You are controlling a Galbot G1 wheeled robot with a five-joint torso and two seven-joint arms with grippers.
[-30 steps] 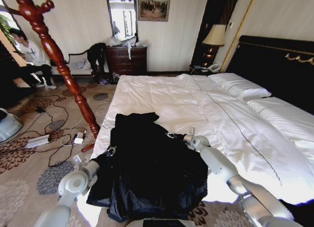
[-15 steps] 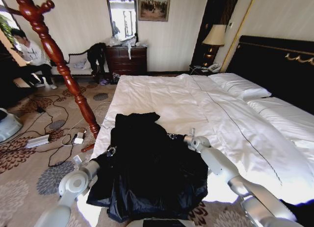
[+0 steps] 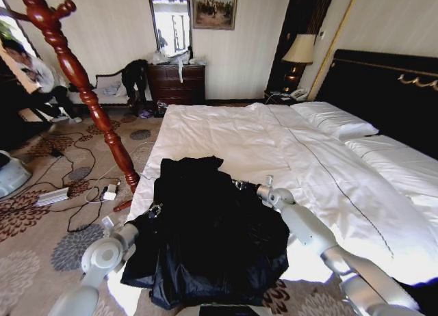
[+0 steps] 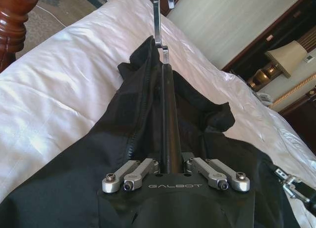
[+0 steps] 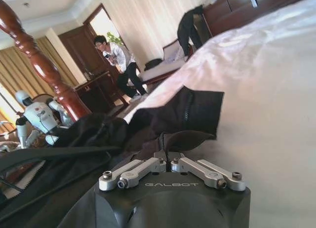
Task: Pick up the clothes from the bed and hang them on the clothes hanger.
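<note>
The clothes (image 3: 212,234), a long black coat-like garment, lie spread on the near left corner of the white bed (image 3: 226,131). My left gripper (image 3: 155,210) is at the garment's left edge. In the left wrist view its fingers are closed around a thin black rod with a metal hook at its end. My right gripper (image 3: 239,186) is at the garment's upper right edge, shut (image 5: 167,141) with a fold of the clothes (image 5: 197,109) bunched at its tips. The clothes hanger (image 3: 82,83), a reddish-brown turned-wood stand, rises from the carpet left of the bed.
Cables and a power strip (image 3: 55,195) lie on the patterned carpet around the hanger's foot. A dark dresser with mirror (image 3: 176,83) stands at the far wall. A lamp (image 3: 299,53), the black headboard (image 3: 383,90) and pillows (image 3: 335,121) are at the right.
My right gripper has risen and shut at the garment's edge. The clothes and my left arm have not moved.
</note>
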